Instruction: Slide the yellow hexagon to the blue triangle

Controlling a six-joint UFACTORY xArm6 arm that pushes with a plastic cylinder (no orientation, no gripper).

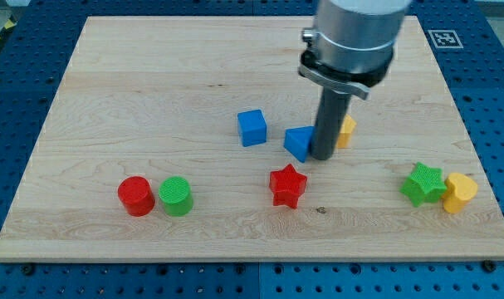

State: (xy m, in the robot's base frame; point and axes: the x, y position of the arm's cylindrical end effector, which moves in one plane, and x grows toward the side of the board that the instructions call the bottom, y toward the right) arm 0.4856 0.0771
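The yellow hexagon (346,130) lies right of the board's middle, mostly hidden behind my rod. The blue triangle (299,142) lies just to the view's left of the rod. My tip (322,156) stands between the two blocks, touching or nearly touching both. The hexagon and the triangle are about a rod's width apart.
A blue cube (252,127) lies left of the triangle. A red star (287,185) lies below it. A red cylinder (136,196) and a green cylinder (176,196) sit at the lower left. A green star (423,183) and a yellow block (459,192) sit at the lower right. The wooden board (152,83) rests on a blue perforated table.
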